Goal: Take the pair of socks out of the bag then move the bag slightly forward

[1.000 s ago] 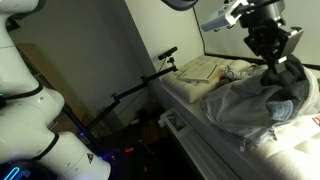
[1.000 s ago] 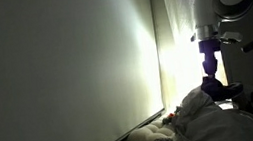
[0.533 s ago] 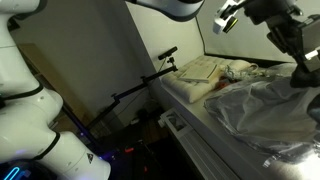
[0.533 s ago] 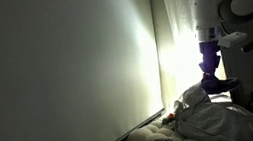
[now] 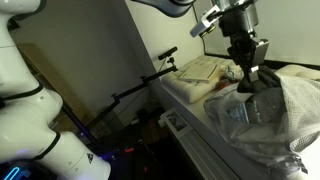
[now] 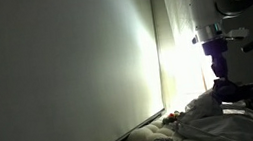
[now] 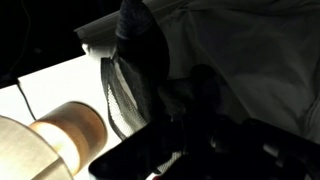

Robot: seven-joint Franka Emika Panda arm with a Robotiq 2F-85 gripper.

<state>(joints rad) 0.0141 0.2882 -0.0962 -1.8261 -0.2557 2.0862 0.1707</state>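
1. Container: the bag [image 5: 285,115] lies slumped on a pale padded surface [image 5: 195,112]. Its mesh is drawn up into a peak under the gripper [image 5: 246,80].
2. Contents: a dark blue-grey mass, taken to be the pair of socks [image 5: 262,104], lies uncovered at 5 o'clock from the gripper, sticking out of the bag. Its outline is mostly plain.
3. Claw state: the jaws are together. In an exterior view they appear clamped on black cloth; the contact point itself is too small to resolve.
4. Hidden or unclear:
   - In an exterior view the room is dark; the gripper [image 6: 221,85] is a silhouette above the bag [image 6: 210,124], and the bag's contents cannot be seen there.
   - The bag is cut off at the 3 o'clock edge in an exterior view.
   - In the wrist view the bag [image 7: 118,95] shows a mesh panel and a pale hem. A dark rounded shape [image 7: 140,45] sits at 12 o'clock from the panel; whether it is sock or finger cannot be told.
   - The gripper body fills the 6 o'clock portion of the wrist view as a black mass.
5. Surroundings:
   - Cream folded cloths [image 5: 200,70] lie at 10 o'clock from the bag, near it.
   - A black stand [image 5: 150,78] leans at 9 o'clock, beside the surface.
   - A white robot body [image 5: 30,110] occupies the 9 o'clock edge.
   - A round beige object [image 7: 65,135] sits at 8 o'clock in the wrist view.
   - A bright strip of light [image 6: 174,63] stands at 9 o'clock from the arm.
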